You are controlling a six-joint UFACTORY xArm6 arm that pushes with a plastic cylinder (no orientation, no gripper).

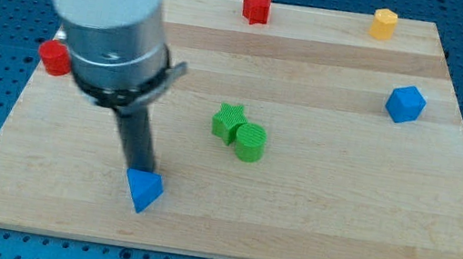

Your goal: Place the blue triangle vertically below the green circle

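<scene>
Wooden board (338, 219) on a blue perforated bench, seen from above and in front, with the arm entering from the view's top left. The arm carries no hand or jaws, so there is nothing to open, close or hold; it ends in a dark rod whose tip (141, 171) stands at the upper edge of the blue triangle (144, 190), touching it or very nearly so. The triangle lies near the view's bottom edge of the board, left of centre. The green circle (250, 141), a short ribbed cylinder, sits near the board's middle, pressed against a green star (229, 121) at its upper left. The triangle is therefore already lower in the view than the circle but well to its left, and the tip's position on the triangle's top side suits a push toward the view's bottom, not the push toward the view's right, which would appear to be what remains. A red cylinder (55, 57) stands at the left edge, a red star (256, 7) and a yellow block (383, 24) along the top edge, and a blue cube (405, 104) at the right, all well apart from the likely path.
</scene>
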